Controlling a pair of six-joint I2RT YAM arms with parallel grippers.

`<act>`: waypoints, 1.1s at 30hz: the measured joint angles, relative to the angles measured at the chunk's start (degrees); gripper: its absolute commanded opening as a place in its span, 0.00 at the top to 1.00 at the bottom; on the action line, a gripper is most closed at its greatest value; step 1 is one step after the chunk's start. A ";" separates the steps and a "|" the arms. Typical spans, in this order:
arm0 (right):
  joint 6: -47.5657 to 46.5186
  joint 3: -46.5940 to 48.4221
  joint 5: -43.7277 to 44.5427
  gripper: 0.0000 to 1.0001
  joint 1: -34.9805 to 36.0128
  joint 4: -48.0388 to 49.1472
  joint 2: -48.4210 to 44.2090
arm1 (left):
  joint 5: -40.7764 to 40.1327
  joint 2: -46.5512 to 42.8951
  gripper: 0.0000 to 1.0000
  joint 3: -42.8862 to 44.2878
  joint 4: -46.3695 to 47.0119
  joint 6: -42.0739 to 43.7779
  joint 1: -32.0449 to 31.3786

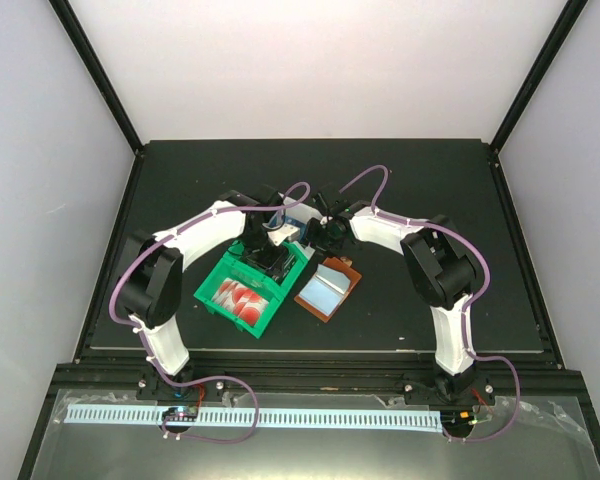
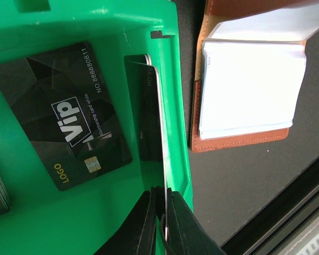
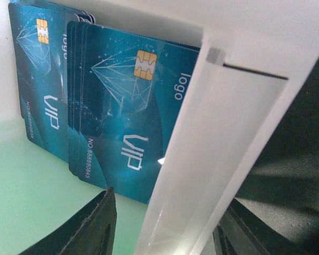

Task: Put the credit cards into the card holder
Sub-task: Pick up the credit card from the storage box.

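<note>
Your left claw (image 2: 162, 212) is clamped on a black card (image 2: 151, 106), which stands on edge inside the tray (image 2: 176, 90) against its green side wall. A second black card (image 2: 64, 111) lies flat in the same compartment. The wallet (image 2: 244, 139) lies open on the worktop (image 1: 430, 170), just outside that tray wall. Your right claw (image 3: 167, 226) is spread apart and straddles the tray's white wall, with one finger on the side of the blue cards (image 3: 111, 122).
</note>
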 measured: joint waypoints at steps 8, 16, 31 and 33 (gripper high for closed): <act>0.00 0.00 0.00 0.50 0.00 0.00 0.00 | 0.76 0.02 0.93 0.00 -0.20 -0.02 0.00; 0.00 0.00 -0.02 0.50 0.00 -0.02 0.02 | 2.67 0.15 0.90 0.00 -0.59 -0.09 0.20; 0.00 0.00 -0.02 0.50 0.00 -0.15 0.02 | 3.98 0.15 0.98 0.22 -1.27 -0.24 1.07; 0.00 0.00 -0.02 0.49 0.00 -0.17 0.02 | 3.39 0.15 0.98 0.50 -1.66 -0.39 1.27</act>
